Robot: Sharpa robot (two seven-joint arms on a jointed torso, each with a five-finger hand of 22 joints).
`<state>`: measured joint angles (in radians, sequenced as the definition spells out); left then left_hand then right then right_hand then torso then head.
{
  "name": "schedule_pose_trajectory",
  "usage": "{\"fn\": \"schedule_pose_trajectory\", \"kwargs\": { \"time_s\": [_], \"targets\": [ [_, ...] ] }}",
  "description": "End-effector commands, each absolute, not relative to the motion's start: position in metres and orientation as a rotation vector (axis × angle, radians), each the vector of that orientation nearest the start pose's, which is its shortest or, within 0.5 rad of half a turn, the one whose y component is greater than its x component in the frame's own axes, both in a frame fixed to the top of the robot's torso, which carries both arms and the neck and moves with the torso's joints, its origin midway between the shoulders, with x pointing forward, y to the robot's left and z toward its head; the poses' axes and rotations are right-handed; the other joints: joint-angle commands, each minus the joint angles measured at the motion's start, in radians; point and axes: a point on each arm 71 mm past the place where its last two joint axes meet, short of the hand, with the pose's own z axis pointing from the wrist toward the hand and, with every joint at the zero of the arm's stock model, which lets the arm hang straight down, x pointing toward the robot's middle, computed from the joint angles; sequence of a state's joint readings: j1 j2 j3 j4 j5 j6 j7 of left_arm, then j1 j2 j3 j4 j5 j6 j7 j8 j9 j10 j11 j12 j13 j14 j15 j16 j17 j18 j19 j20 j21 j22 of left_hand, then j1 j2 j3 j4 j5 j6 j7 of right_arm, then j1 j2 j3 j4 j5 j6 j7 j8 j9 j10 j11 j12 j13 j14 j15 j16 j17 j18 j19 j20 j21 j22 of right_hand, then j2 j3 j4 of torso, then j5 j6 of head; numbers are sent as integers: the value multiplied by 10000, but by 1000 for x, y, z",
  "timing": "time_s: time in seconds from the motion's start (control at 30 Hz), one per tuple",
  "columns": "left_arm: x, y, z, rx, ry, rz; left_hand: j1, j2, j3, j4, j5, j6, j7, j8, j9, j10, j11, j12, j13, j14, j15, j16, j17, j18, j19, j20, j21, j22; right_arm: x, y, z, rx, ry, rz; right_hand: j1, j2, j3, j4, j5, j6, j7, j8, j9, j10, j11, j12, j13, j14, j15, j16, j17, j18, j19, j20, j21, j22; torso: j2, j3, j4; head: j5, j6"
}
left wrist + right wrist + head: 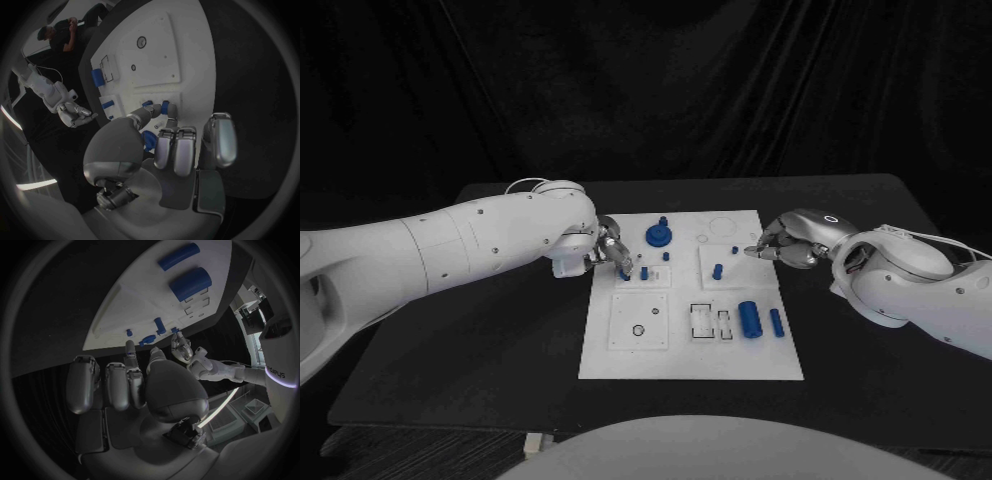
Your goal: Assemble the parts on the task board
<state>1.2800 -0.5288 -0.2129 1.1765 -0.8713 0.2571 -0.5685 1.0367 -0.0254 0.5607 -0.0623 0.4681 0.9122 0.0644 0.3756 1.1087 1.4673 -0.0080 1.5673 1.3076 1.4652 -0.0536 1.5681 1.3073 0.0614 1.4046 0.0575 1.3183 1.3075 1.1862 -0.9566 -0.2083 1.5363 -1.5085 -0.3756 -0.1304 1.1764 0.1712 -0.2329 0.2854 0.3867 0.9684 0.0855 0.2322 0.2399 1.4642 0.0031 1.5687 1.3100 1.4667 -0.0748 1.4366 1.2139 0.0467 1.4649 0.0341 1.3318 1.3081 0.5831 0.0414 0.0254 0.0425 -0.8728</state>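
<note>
Task board [689, 350] lies mid-table, blue parts [750, 319] lying and standing on it. Left hand [610, 250] over board's left side, fingers curled by a small upright peg [645, 272]; grip unclear. Right hand [783, 245] at board's right edge, fingers curled, holding nothing visible.

Left hand [606, 250] over the task board's [689, 350] left edge, fingertips touching a small blue peg [646, 272]. Right hand [788, 242] at the right edge, fingers curled. Beyond those fingertips, another peg [717, 270]; two blue cylinders [750, 319] nearer the front.
</note>
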Motion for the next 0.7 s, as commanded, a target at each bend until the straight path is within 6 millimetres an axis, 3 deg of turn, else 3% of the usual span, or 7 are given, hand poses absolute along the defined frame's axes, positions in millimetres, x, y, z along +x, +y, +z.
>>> {"fn": "schedule_pose_trajectory", "kwargs": {
  "time_s": [0.03,0.7],
  "targets": [
    [513,162,-268,-1904,25649,-3004,-1,91,606,-521,71,33,-57,39,18,1024,-51,27,2622,1056,-61,27,2635,42,-33,-36,-44,1744,451,-257,-246,-1674,17831,4712,99,-34,-27,-55,54,60,19,-46,12,1066,75,21,2608,440,51,-58,-10,132,187,61,-35,1802,4,1,0,0,2],
    [512,160,-271,-1838,25725,-3050,1,133,634,-512,74,40,-49,38,16,981,-46,-8,2578,1056,-58,27,2635,49,-56,-36,-84,1733,451,-257,-246,-1675,17859,4701,121,-40,-31,-53,65,67,20,-50,15,1066,75,21,2608,437,52,-69,-32,135,183,60,-54,1797,2,3,1,15,2]
  ]
}}
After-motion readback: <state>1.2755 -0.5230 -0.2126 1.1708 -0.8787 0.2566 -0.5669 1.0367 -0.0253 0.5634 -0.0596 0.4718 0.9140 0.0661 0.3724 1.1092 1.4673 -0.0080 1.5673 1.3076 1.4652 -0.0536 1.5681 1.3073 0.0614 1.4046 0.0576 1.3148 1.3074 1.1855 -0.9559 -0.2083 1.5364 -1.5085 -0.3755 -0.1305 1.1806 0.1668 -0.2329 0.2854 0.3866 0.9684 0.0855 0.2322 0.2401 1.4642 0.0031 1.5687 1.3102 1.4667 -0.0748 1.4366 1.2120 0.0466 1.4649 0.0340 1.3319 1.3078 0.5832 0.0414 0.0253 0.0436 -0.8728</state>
